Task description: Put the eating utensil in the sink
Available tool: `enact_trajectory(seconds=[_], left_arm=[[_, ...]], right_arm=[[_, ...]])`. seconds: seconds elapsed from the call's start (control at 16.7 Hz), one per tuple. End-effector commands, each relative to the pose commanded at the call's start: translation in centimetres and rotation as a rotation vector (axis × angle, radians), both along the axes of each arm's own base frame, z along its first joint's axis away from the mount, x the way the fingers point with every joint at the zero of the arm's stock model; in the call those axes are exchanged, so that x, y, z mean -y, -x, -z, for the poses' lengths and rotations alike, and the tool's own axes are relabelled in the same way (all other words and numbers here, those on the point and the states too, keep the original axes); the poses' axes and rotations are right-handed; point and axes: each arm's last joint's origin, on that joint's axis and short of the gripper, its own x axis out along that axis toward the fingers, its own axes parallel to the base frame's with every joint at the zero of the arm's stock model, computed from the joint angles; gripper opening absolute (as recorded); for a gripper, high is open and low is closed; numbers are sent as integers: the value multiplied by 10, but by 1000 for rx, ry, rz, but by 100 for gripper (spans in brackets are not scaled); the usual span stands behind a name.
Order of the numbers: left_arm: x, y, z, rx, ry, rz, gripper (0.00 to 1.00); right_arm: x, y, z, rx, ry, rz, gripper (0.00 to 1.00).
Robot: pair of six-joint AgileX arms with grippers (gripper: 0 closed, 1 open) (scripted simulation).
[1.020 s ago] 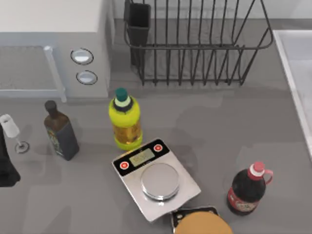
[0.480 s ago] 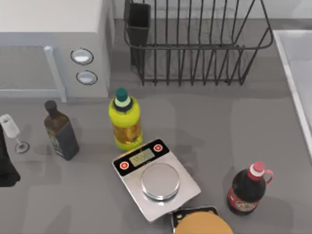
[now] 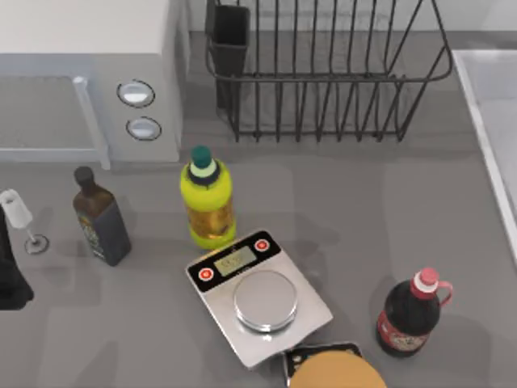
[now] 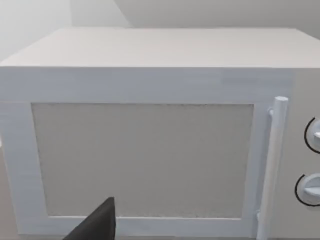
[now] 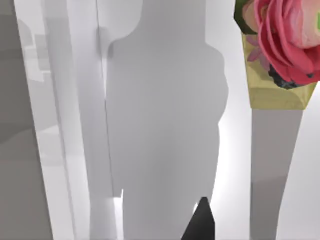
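A grey table (image 3: 380, 210) seen from above. Nearest the front edge, part of a round orange-brown object (image 3: 335, 373) sits on a dark base. Just behind it is a silver kitchen scale (image 3: 258, 296) with a round steel plate, and to its right stands a dark red bottle (image 3: 410, 314) with a pink cap. At the table's left edge, part of the dark left arm (image 3: 11, 279) shows beside a small wine glass (image 3: 21, 217). Near these stand a dark brown bottle (image 3: 100, 218) and, further right, a yellow bottle (image 3: 208, 198) with a green cap. At the back left is a white microwave (image 3: 89, 73); the left wrist view faces its door (image 4: 142, 160). At the back centre stands a black wire dish rack (image 3: 323, 69). The sink (image 3: 485, 105), pale with a raised rim, lies at the right edge. In the right wrist view, a dark fingertip (image 5: 200, 225) hangs over its pale inside (image 5: 165, 125), near a pot of pink flowers (image 5: 280, 50). No eating utensil can be made out, and I cannot tell whether either gripper is wide or narrow.
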Motion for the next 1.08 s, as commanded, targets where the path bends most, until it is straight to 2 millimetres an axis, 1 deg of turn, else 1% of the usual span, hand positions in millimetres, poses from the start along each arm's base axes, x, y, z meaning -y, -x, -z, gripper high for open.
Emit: enact_trajectory(seconds=[0.24, 0.36, 0.54, 0.66, 1.02, 1.08], left_arm=[[0, 0, 0, 0, 0, 0, 100], [0, 0, 0, 0, 0, 0, 100], [0, 0, 0, 0, 0, 0, 100], [0, 0, 0, 0, 0, 0, 100], [0, 0, 0, 0, 0, 0, 100], [0, 0, 0, 0, 0, 0, 100]], right_arm=[[0, -2, 3, 14, 2, -1, 0], [-1, -4, 13, 6, 1, -3, 0], [-2, -3, 33, -15, -2, -5, 0], [-2, -2, 41, -11, -1, -6, 0], [-2, -2, 43, -2, 1, -7, 0], [-2, -2, 43, -2, 1, -7, 8]])
